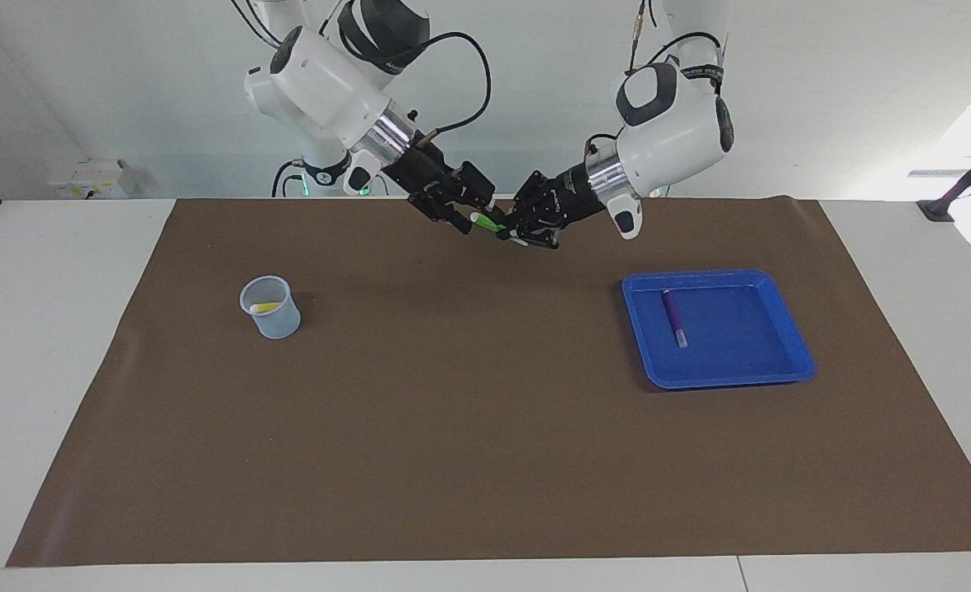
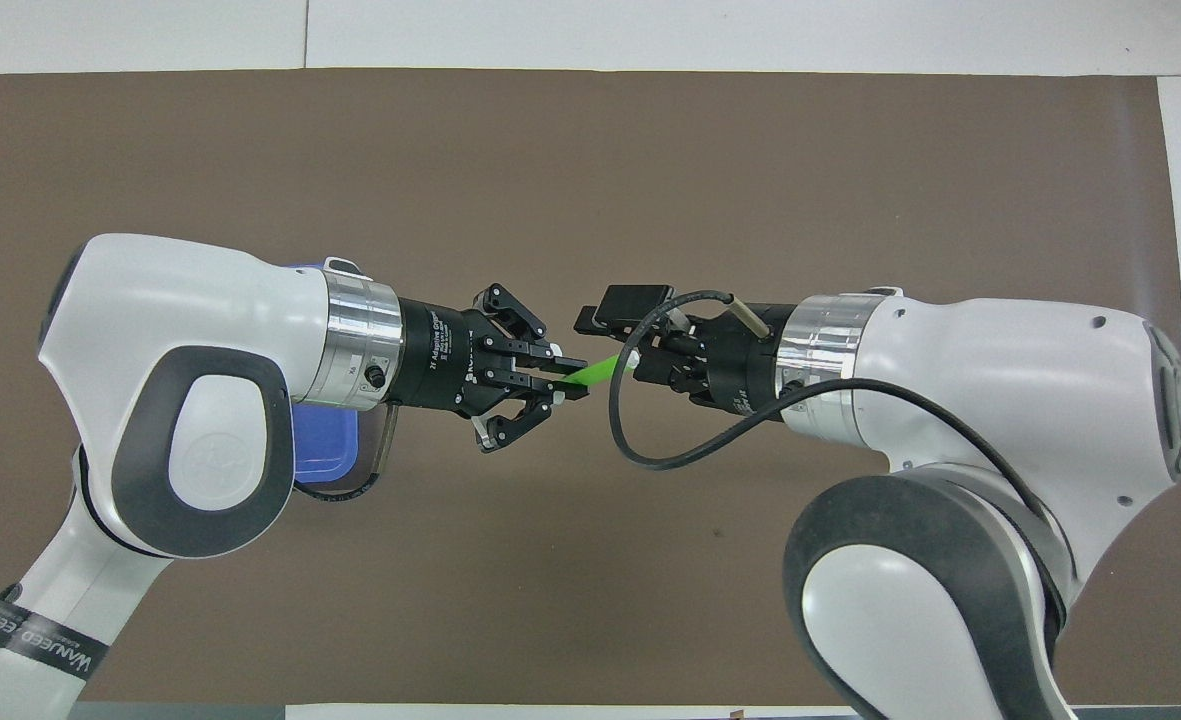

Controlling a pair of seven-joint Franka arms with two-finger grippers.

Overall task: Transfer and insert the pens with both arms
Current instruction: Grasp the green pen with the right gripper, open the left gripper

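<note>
My left gripper point(image 2: 568, 375) point(image 1: 508, 232) is shut on the green pen point(image 2: 595, 372) point(image 1: 487, 224), held up in the air over the middle of the mat, pale cap pointing at the right arm. My right gripper point(image 2: 615, 350) point(image 1: 470, 219) meets it tip to tip, open, its fingers standing either side of the capped end. The purple pen point(image 1: 674, 316) lies in the blue tray point(image 1: 773, 366); in the overhead view the left arm hides it. The yellow pen point(image 1: 265, 307) sits inside the clear cup point(image 1: 275, 322).
A brown mat point(image 1: 485, 427) covers the table. The cup stands toward the right arm's end, the tray toward the left arm's end, with only a corner of the tray point(image 2: 325, 450) showing from overhead.
</note>
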